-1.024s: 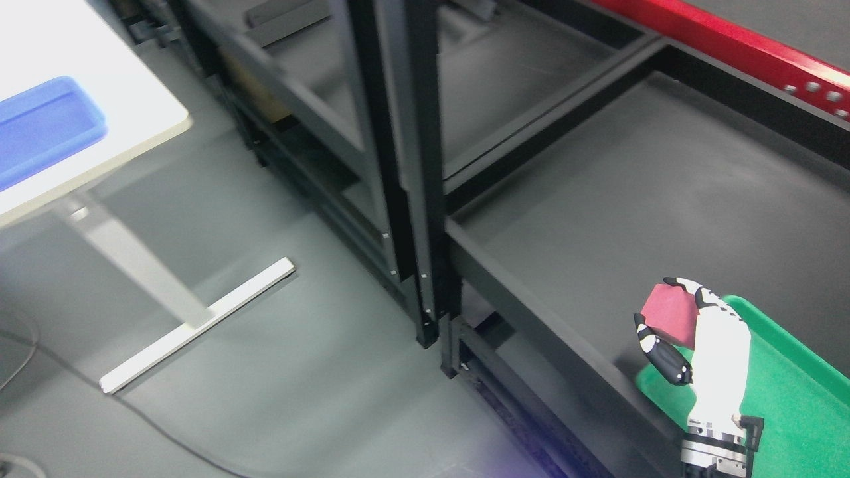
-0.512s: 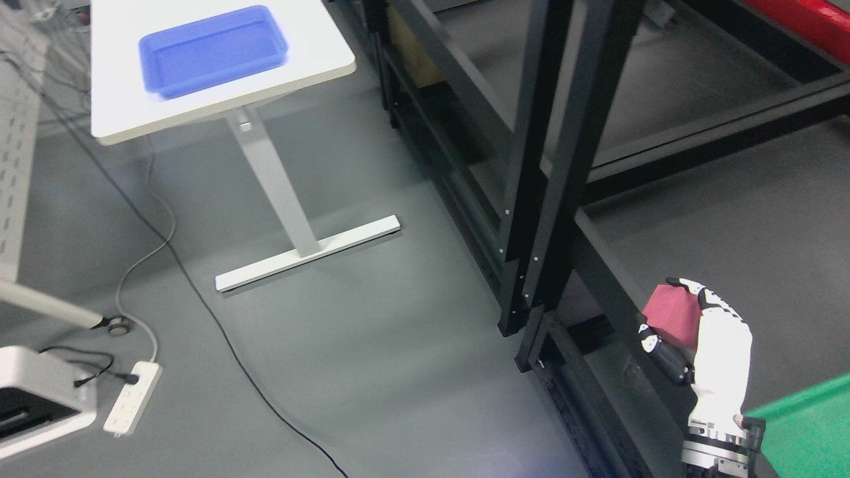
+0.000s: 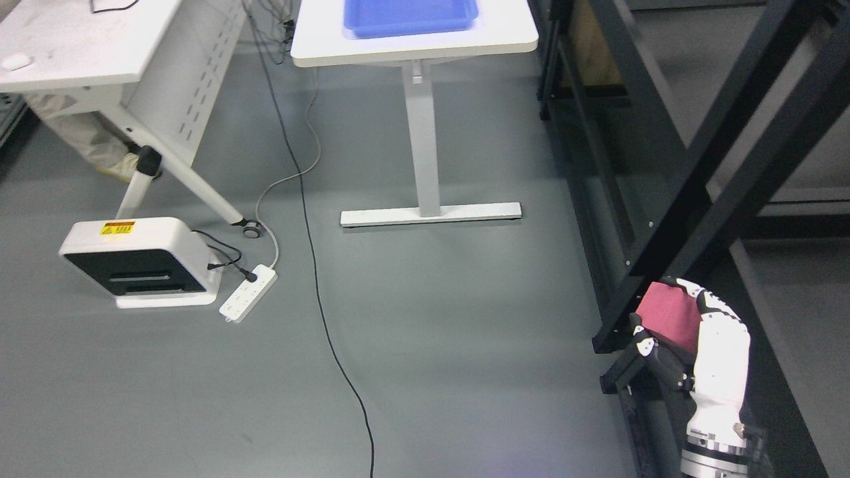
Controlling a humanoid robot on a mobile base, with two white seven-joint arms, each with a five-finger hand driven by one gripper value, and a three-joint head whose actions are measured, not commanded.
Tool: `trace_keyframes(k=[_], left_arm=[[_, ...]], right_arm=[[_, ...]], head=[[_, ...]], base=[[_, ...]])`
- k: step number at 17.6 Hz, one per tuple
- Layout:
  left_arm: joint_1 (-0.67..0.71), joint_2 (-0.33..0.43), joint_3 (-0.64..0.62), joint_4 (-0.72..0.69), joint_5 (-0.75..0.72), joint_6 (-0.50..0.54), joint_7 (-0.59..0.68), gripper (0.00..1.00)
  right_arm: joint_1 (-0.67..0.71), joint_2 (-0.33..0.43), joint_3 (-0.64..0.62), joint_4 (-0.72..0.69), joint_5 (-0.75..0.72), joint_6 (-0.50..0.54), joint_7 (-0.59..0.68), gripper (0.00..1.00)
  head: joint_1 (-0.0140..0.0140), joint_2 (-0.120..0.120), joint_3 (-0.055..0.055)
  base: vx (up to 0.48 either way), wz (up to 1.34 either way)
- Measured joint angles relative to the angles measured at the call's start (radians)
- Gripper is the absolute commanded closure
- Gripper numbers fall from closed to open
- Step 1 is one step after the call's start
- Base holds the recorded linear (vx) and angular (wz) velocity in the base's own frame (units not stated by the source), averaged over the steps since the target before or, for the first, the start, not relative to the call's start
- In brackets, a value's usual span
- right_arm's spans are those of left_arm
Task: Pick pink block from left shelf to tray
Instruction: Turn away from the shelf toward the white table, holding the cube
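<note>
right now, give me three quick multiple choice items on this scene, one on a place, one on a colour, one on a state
1. Where is the blue plastic tray?
A. on the white pedestal table
B. on the grey floor
C. on the black shelf

2. What colour is the block?
A. green
B. pink
C. yellow

3. The right robot hand is:
A. open, holding nothing
B. shut on the pink block
C. resting on the floor

A: the tray sits on the tabletop. B: the held block is pink. B: fingers wrap around it in the air.
</note>
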Motion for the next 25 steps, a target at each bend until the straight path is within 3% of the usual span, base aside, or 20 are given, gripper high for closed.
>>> trace_keyframes(k=[12, 25], left_arm=[[0.000, 0.000, 0.000, 0.000, 0.000, 0.000, 0.000, 0.00], [0.000, 0.000, 0.000, 0.000, 0.000, 0.000, 0.000, 0.00]], right_arm=[[0.004, 0.000, 0.020, -0.007, -0.022, -0.035, -0.010, 0.99], [0.001, 0.000, 0.058, -0.010, -0.034, -0.038, -0.020, 0.99]], head=[[0.0000, 0.000, 0.000], [0.0000, 0.000, 0.000]], base=[[-0.029, 0.32], [0.089, 0.22]])
